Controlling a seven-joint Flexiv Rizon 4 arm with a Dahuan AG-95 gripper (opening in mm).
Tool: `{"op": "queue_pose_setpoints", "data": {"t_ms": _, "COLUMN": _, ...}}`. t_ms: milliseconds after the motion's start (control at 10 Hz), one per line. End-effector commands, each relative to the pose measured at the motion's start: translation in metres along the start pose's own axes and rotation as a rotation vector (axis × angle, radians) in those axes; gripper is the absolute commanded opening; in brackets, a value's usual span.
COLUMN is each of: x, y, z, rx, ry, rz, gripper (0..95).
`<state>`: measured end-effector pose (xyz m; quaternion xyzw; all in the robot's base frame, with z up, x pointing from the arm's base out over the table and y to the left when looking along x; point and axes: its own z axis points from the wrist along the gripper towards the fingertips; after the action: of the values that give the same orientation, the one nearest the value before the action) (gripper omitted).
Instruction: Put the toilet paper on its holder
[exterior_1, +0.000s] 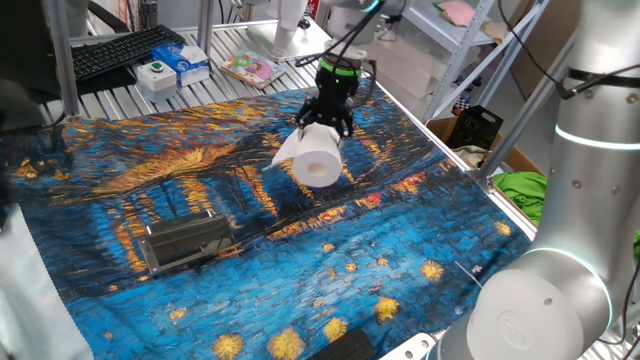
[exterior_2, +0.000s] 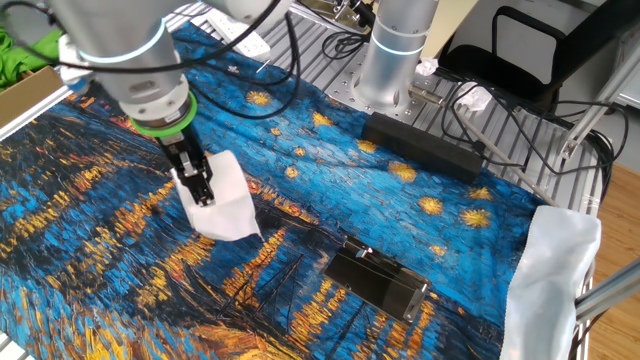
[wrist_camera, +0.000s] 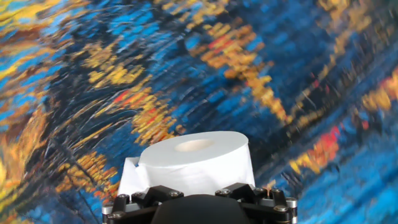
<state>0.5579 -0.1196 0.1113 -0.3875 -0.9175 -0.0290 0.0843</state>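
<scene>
My end effector (exterior_1: 322, 128) points straight down, fingers clamped on the toilet paper (exterior_1: 317, 160) (a loose sheet hangs at its side), lifted above the painted cloth (exterior_1: 400, 250) on the tabletop. The metal holder (exterior_1: 185, 242) lies flat at about eight o'clock from the roll, well apart.

Starry-night tablecloth (exterior_1: 380, 260), keyboard (exterior_1: 120, 52), button box (exterior_1: 157, 75)

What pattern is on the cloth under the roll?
A painted night scene in blue with orange-yellow streaks and stars on the cloth; one fixed view shows it best.
</scene>
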Motion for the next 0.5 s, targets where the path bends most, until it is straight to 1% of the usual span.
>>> {"op": "queue_pose_setpoints", "data": {"t_ms": 100, "x": 0.0044, "y": -0.0023, "z": 0.0055, "rx": -0.012, "ry": -0.002, "rz": 0.137, "gripper": 0.0}}
{"op": "queue_pose_setpoints", "data": {"t_ms": 200, "x": 0.0049, "y": -0.0021, "z": 0.0070, "rx": -0.018, "ry": 0.000, "rz": 0.211, "gripper": 0.0}}
{"op": "queue_pose_setpoints", "data": {"t_ms": 300, "x": 0.0050, "y": 0.0001, "z": 0.0093, "rx": -0.036, "ry": 0.004, "rz": 0.320, "gripper": 0.0}}
{"op": "queue_pose_setpoints", "data": {"t_ms": 400, "x": 0.0050, "y": 0.0022, "z": 0.0114, "rx": -0.064, "ry": -0.004, "rz": 0.418, "gripper": 0.0}}
{"op": "queue_pose_setpoints", "data": {"t_ms": 500, "x": 0.0050, "y": 0.0031, "z": 0.0123, "rx": -0.070, "ry": -0.008, "rz": 0.451, "gripper": 0.0}}
